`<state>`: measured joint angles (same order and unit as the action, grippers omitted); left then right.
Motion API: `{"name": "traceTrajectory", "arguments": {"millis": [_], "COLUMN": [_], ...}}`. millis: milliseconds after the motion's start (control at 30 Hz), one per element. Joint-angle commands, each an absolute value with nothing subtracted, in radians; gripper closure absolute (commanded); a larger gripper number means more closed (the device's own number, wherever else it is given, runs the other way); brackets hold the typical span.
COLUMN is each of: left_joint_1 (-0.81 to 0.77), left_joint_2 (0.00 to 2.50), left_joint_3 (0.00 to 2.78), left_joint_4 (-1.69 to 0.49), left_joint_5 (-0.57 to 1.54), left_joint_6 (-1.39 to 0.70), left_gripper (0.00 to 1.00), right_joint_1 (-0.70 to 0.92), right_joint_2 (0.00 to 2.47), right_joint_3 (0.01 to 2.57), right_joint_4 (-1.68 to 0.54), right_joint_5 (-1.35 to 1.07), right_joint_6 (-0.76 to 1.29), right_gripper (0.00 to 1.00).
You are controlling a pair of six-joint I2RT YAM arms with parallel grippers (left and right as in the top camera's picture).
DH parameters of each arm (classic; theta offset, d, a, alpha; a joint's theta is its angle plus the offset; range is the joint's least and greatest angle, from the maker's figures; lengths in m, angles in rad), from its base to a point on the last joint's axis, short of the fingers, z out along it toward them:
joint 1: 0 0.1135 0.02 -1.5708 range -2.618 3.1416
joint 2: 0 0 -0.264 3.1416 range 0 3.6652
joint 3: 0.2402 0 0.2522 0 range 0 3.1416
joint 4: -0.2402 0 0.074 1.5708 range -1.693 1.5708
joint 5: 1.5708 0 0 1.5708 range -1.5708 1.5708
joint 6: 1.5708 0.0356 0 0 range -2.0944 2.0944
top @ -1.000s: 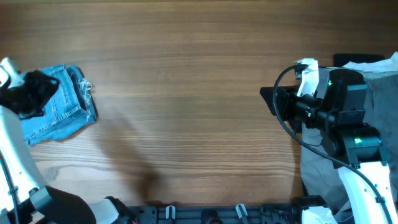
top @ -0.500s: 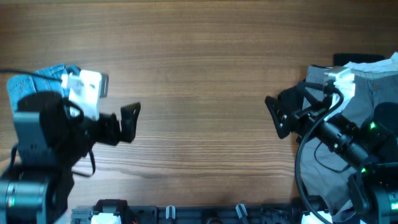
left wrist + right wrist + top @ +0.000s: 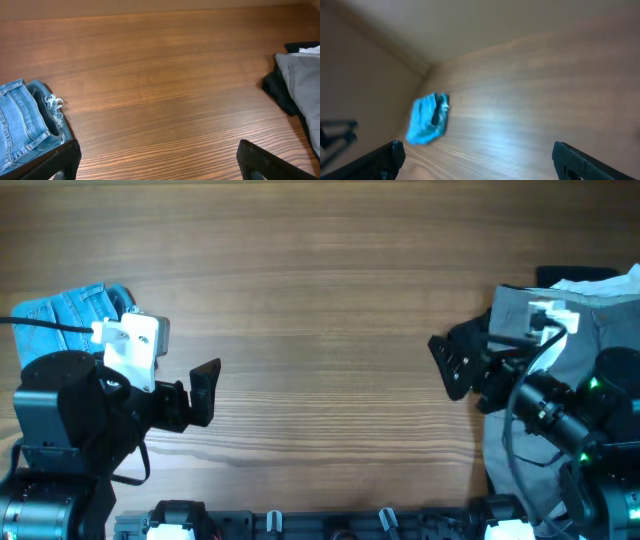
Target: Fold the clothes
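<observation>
The clothes, a folded bundle of light blue jeans (image 3: 75, 305), lie at the table's far left with a frayed white hem showing (image 3: 20, 125). In the blurred right wrist view the jeans (image 3: 427, 117) are a blue patch far across the table. My left gripper (image 3: 212, 387) hangs open over bare wood to the right of the jeans, holding nothing (image 3: 157, 167). My right gripper (image 3: 440, 368) stands open at the right side, pointing left, also with nothing between its fingers (image 3: 477, 161).
Grey trousers (image 3: 530, 315) lie heaped at the table's right edge under my right arm, with a black garment (image 3: 565, 275) behind them. In the left wrist view the grey trousers (image 3: 300, 80) and the black garment (image 3: 277, 92) lie at far right. Wooden table (image 3: 320, 290) spans between.
My left gripper let go of the jeans, opened and swung up and to the right. The right gripper opened and drew slightly back to the right.
</observation>
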<state>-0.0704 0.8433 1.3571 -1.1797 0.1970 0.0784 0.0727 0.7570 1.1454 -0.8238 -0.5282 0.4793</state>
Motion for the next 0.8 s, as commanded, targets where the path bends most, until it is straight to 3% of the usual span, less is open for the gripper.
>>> {"name": "traceTrajectory", "arguments": {"millis": [0,267,467,767], "left_joint_1": [-0.076,-0.076,-0.076,-0.076], "left_joint_2": [0.839,0.839,0.839,0.839], "left_joint_3": [1.356,1.356,1.356,1.356], "left_joint_4": [-1.180,-1.180,-1.180,-1.180], "left_joint_5": [0.185,0.185,0.185,0.185], "left_joint_6": [0.097,0.097,0.097,0.097], "left_gripper": [0.00,0.00,0.00,0.00], "right_joint_1": [0.075,0.075,0.075,0.081], "right_joint_2": [0.752,0.742,0.552,0.147], "right_joint_3": [1.155,1.148,0.913,0.414], "right_joint_4": [-0.823,-0.812,-0.553,-0.377], "right_joint_5": [-0.435,-0.407,-0.251,-0.268], "right_joint_6": [0.685,0.284,-0.058,-0.082], "right_gripper": [0.00,0.00,0.00,0.00]}}
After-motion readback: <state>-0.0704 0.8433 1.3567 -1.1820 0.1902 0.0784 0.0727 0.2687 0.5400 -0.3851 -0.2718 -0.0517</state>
